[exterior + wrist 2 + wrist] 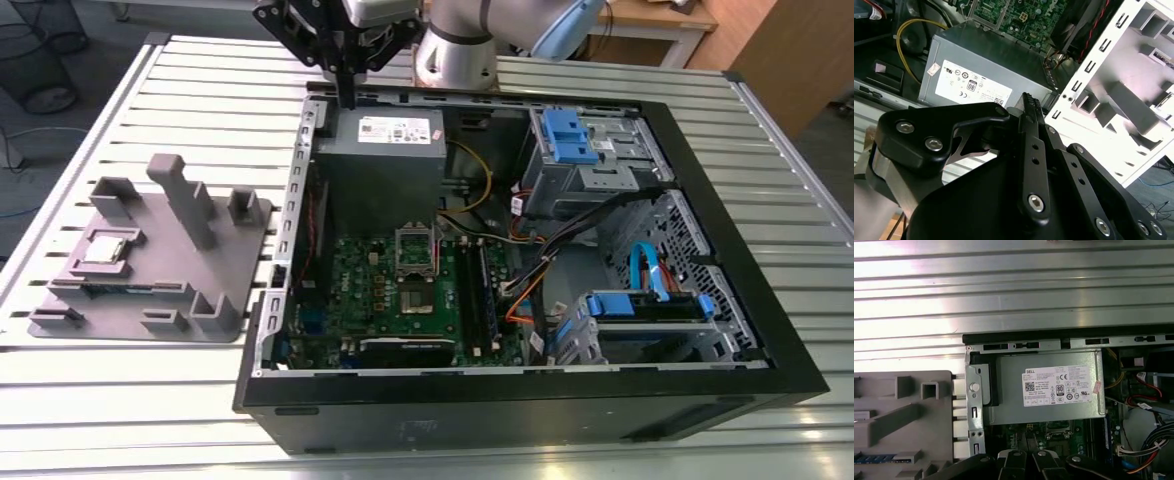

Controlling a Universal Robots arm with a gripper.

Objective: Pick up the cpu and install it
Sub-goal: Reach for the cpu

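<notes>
On a slatted metal table (160, 90), beside an open computer case (534, 410), we see the cpu (108, 249) lying flat and silvery face up in a recess of the grey tray (227, 318), on the side of the tray farthest from the case. The chip is square, so it has no long axis to speak of; its edges run roughly in line with the tray's own edges. The room straight above it is open, while the tray's tall upright post (188, 200) and shorter blocks stand between it and the case wall. The gripper (346, 95) hangs well apart from the chip, over the case's far rim at the corner of the grey power supply (380, 150). Its black fingers (1030, 107) are pressed together to a narrow point in the second wrist view, and we see nothing held between them. Inside the case, the green motherboard (360, 290) lies on the near side of the power supply, with a drive bay and cables crowding the exterior view's right.
</notes>
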